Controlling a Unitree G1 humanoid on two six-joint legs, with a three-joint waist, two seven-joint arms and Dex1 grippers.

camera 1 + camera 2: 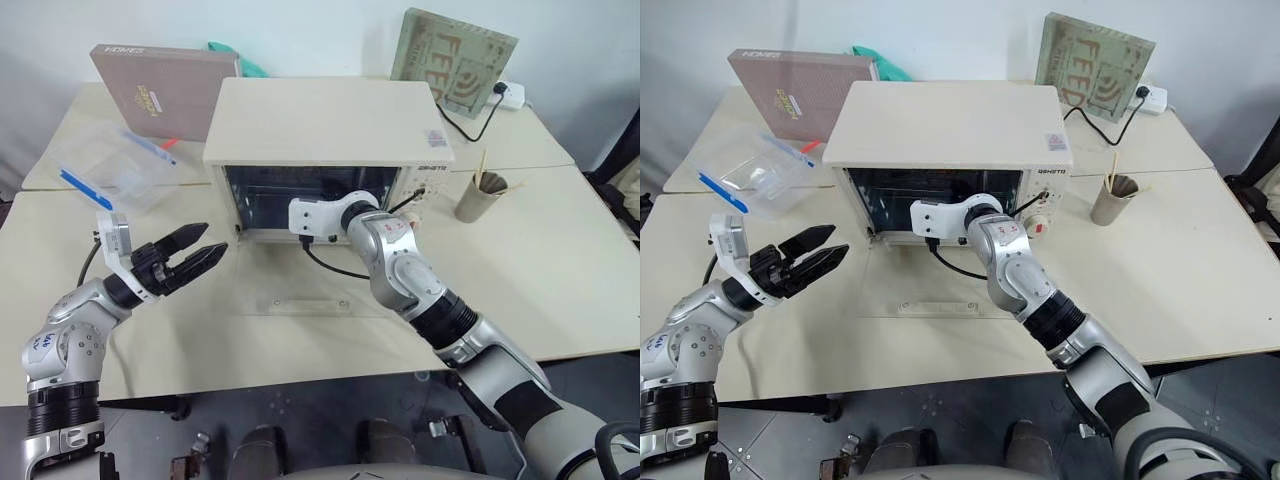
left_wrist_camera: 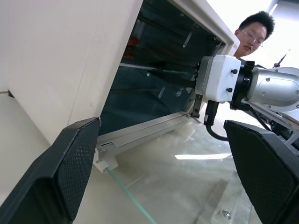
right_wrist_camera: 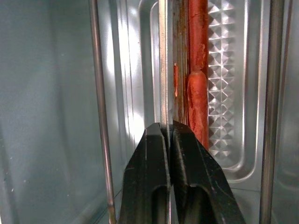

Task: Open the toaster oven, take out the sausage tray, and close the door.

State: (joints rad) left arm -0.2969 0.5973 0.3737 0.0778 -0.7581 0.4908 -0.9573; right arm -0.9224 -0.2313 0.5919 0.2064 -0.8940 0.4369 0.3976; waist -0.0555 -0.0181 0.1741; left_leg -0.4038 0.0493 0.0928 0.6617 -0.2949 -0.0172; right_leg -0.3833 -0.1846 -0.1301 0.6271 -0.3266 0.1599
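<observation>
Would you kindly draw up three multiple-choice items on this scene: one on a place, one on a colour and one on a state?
1. Where is the right tool?
A. Inside the oven
B. Over a paper cup
C. On a brown box

2. What colour is the sausage?
A. Green
B. Blue
C. Red

3. How is the door?
A. Shut
B. Open, lying flat
C. Half open

Answers:
1. A: the right arm reaches into the oven's mouth, and the tool is shut on the tray edge.
2. C: the right wrist view shows it red against the silver tray.
3. B: the glass panel lies level on the table in front of the oven.
</observation>
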